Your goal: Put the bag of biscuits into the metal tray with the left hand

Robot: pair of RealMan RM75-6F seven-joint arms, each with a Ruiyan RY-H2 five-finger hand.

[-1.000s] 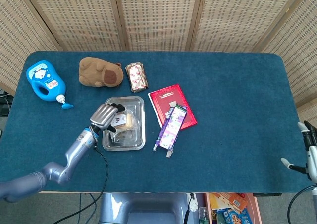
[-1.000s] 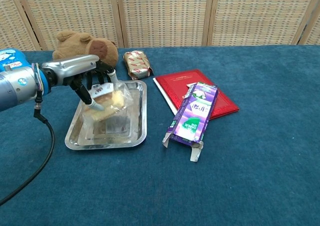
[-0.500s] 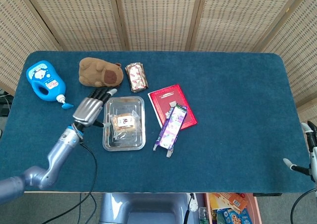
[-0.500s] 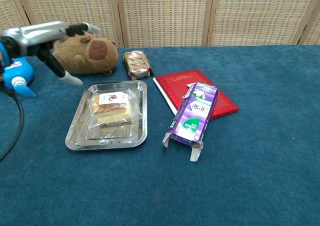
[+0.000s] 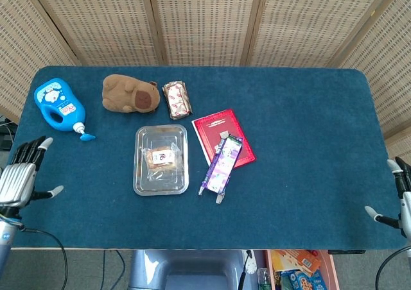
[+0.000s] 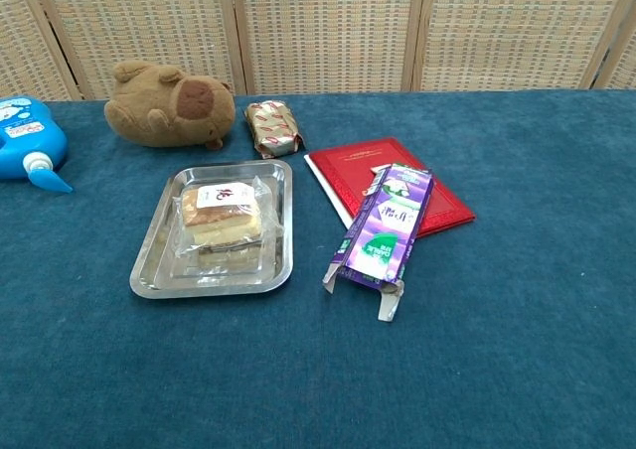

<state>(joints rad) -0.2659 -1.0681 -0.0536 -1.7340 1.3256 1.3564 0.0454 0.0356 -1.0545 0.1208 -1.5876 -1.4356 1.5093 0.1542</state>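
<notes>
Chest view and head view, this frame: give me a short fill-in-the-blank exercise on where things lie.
1. The bag of biscuits lies inside the metal ____.
2. The purple carton lies partly on the red ____.
3. The left hand holds ____.
4. The plush toy is ____ in colour.

Missing words: tray; book; nothing; brown

A long counter covered in dark teal carpet-like cloth [image 5: 295,129] fills mid-frame; behind it, across the top, stand woven wicker screen panels in pale wooden frames [image 5: 205,20].
</notes>
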